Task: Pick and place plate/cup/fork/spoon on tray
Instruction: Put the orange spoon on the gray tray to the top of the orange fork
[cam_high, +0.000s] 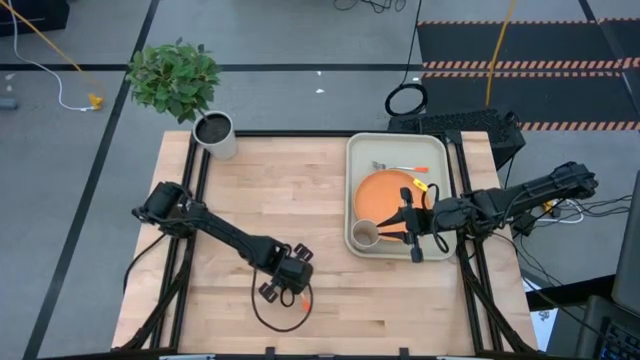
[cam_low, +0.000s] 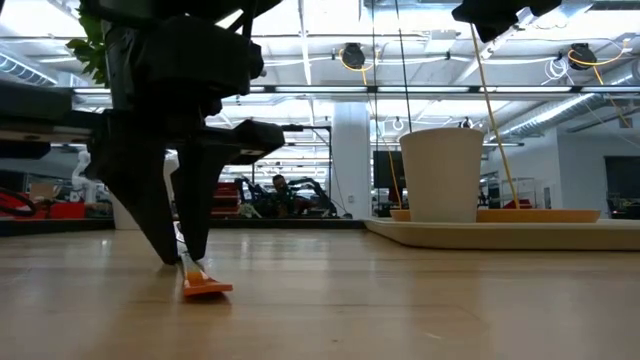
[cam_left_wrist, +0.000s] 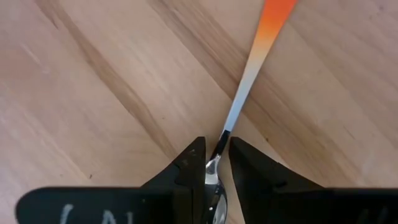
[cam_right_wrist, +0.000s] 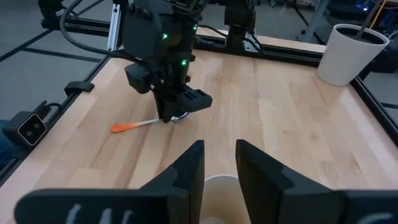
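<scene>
The spoon (cam_left_wrist: 249, 74), with a silver bowl and an orange handle, lies at the table's near middle; my left gripper (cam_high: 285, 278) is closing on it and also shows in the right wrist view (cam_right_wrist: 174, 115). The pale tray (cam_high: 432, 150) at the right holds the orange plate (cam_high: 380, 195), the fork (cam_high: 400, 167) at its far end and the beige cup (cam_high: 365, 235) at its near left corner. My right gripper (cam_right_wrist: 219, 165) hovers above the cup (cam_right_wrist: 217, 186) with a narrow gap between its fingers, touching nothing. My left gripper has the spoon's neck (cam_left_wrist: 216, 167), not yet pinched, between its two fingers. The fingers point down from above and lie across the spoon. The spoon lies flat between the fingers, and its orange handle end (cam_low: 206, 288) is on the table.
A grey-white pot (cam_high: 215, 133) with a green plant stands at the table's far left corner. The left arm's cable (cam_high: 272, 318) loops on the table near the front edge. Bare wood lies between the spoon and the tray.
</scene>
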